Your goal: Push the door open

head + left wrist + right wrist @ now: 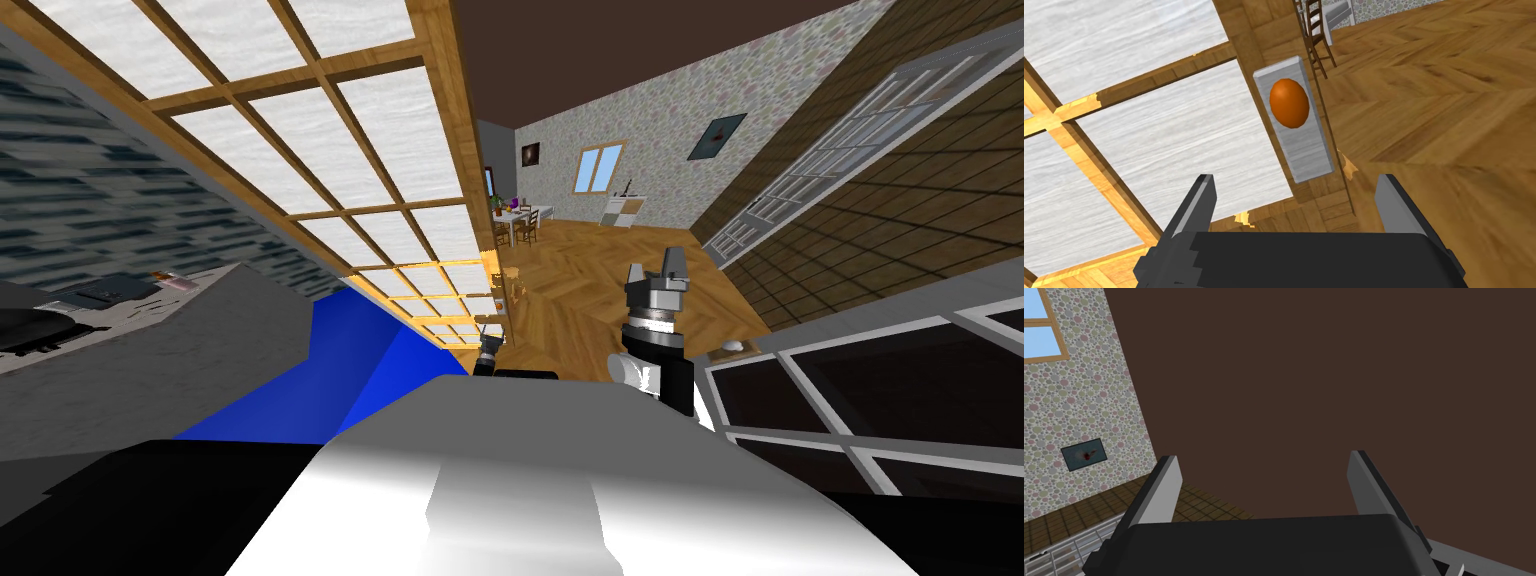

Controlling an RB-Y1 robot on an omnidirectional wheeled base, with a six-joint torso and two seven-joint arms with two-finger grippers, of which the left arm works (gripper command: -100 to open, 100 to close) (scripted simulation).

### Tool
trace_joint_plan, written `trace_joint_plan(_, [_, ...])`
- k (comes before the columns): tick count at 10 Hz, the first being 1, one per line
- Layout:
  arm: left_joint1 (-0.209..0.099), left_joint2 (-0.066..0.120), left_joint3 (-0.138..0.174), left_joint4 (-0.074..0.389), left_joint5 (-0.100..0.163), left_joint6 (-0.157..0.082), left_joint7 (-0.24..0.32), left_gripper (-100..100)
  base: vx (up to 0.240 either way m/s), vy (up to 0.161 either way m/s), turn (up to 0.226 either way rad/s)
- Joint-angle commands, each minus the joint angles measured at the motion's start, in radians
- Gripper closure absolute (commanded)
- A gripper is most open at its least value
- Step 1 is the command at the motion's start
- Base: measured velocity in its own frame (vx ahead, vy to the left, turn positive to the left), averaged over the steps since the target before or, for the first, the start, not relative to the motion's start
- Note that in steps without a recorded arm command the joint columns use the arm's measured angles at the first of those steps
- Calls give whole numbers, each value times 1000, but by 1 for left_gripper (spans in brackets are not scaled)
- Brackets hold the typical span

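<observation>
1. The left gripper (pixel 1295 177) has its jaws apart, with nothing between them.
2. Straight ahead of the jaws is the door (pixel 1174 125), which has a wooden frame around white panes. Its free edge runs ahead between the two fingers (pixel 1199 200).
3. On that edge strip is a grey plate (pixel 1306 150). Its near end lies just ahead of the gap between the jaws, and an orange-brown knob (pixel 1289 103) sits further out on it.
4. Whether the fingertips touch the door cannot be told.
5. Past the door's edge, on the far-finger side, is the herringbone wood floor (pixel 1449 125). A dark wooden chair (pixel 1316 35) stands well beyond the knob.
6. The right gripper (pixel 655 268) is raised, well apart from the door, with its jaws apart and empty.
</observation>
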Motion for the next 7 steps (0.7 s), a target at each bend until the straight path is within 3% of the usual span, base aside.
trace_joint_plan(1, [1, -1, 0, -1, 2, 1, 28, -100, -19, -12, 16])
trace_joint_plan(7, [4, -9, -1, -9, 18, 8, 188, -100, -23, -15, 38])
